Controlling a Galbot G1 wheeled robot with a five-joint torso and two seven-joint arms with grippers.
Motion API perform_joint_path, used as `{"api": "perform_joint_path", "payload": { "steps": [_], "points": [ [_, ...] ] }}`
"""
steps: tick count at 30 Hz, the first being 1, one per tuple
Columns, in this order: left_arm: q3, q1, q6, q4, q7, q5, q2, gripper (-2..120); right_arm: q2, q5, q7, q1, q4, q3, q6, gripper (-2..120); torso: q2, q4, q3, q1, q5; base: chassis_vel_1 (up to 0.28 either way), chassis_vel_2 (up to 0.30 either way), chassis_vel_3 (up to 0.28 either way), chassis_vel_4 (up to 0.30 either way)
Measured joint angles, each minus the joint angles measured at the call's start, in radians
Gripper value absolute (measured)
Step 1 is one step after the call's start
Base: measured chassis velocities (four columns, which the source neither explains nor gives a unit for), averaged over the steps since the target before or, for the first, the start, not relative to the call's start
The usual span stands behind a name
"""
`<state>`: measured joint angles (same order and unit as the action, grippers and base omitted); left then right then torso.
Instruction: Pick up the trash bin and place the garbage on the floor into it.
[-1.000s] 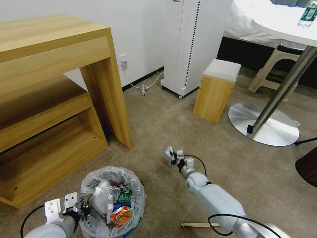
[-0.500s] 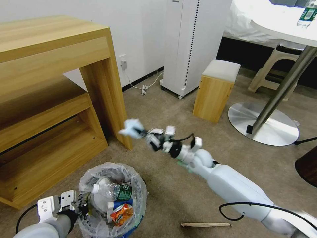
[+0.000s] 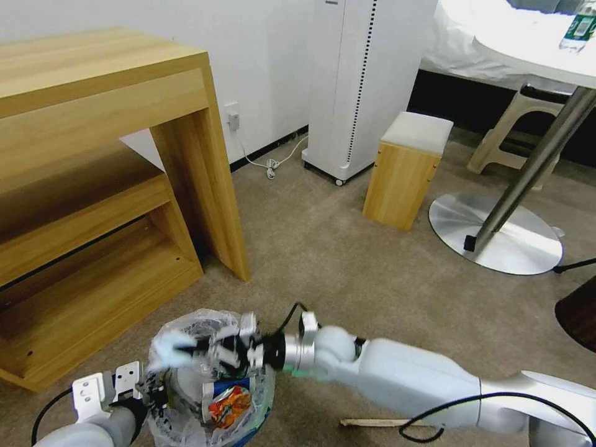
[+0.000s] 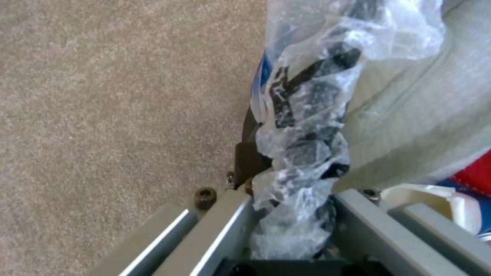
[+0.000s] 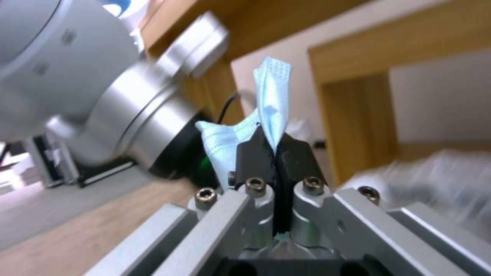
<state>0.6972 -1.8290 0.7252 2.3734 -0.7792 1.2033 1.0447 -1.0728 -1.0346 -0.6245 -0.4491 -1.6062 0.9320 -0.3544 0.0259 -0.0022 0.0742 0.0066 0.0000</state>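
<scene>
Two grippers work at the trash bin (image 3: 248,415), which sits low and nearest in the head view on the beige floor (image 3: 347,273). The left gripper (image 3: 152,392) is clamped on the bin's left rim, its fingers (image 4: 358,222) pinching the bunched clear liner bag (image 4: 307,153) and black rim together. The right gripper (image 3: 202,349) reaches across above the bin's mouth, its black pads (image 5: 256,157) pressed tight on a pale blue face mask (image 5: 268,99) that sticks out past the tips. Inside the bin lie a red-orange wrapper (image 3: 226,400) and other litter. Just beside the bin, under the right arm, a wooden stick (image 3: 366,423) lies on the carpet. Farther off stand a wooden shelf unit (image 3: 93,186), a small wooden stool (image 3: 406,171) and a tall white appliance (image 3: 360,81).
</scene>
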Motion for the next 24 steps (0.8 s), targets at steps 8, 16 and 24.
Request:
{"api": "perform_joint_path", "payload": {
  "steps": [8, 16, 24],
  "points": [
    [-0.001, -0.004, 0.003, 0.001, 0.006, -0.027, 0.024, 0, 0.048, 0.038, 0.043, 0.002, -0.017, 0.060, -0.004, 3, 0.000, -0.0001, 0.000, 0.000, 0.0002, 0.000, 0.000, 0.000, 0.000],
    [-0.009, -0.010, 0.008, 0.002, 0.016, -0.055, 0.046, 0, 0.046, 0.074, 0.120, 0.003, 0.011, 0.054, 0.013, 32, 0.000, 0.0000, 0.000, 0.000, 0.0001, 0.000, 0.000, 0.000, 0.000],
    [-0.007, -0.011, 0.009, 0.001, 0.017, -0.057, 0.044, 0, 0.032, 0.069, 0.119, 0.001, 0.002, 0.057, 0.029, 57, 0.000, 0.0000, 0.000, 0.000, 0.0000, 0.000, 0.000, 0.000, 0.000]
  ]
}}
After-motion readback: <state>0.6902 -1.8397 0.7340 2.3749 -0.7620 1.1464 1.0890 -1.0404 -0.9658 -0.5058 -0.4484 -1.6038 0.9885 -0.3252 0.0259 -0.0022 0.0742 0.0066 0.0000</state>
